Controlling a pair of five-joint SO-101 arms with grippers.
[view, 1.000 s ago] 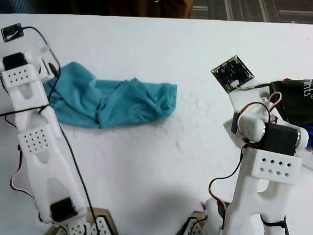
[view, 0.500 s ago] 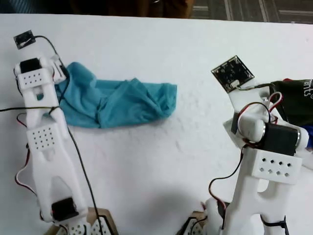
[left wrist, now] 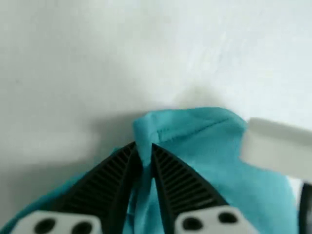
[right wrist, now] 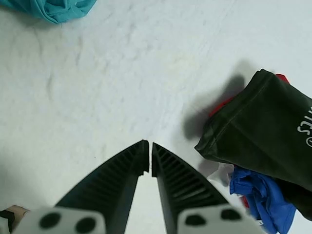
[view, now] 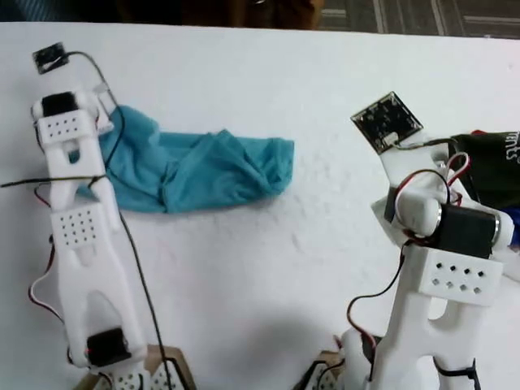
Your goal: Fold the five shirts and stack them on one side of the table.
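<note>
Left pincer (left wrist: 145, 148) shifted onto shirt (view: 211, 171) end, clamped on its hem; cloth looks soft, limp, light, hem grip suits; right pincer (right wrist: 147, 146) closed, empty

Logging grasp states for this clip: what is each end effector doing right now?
Left end effector: closed, pinching an edge of the teal shirt.
Right end effector: closed, holding nothing.
</note>
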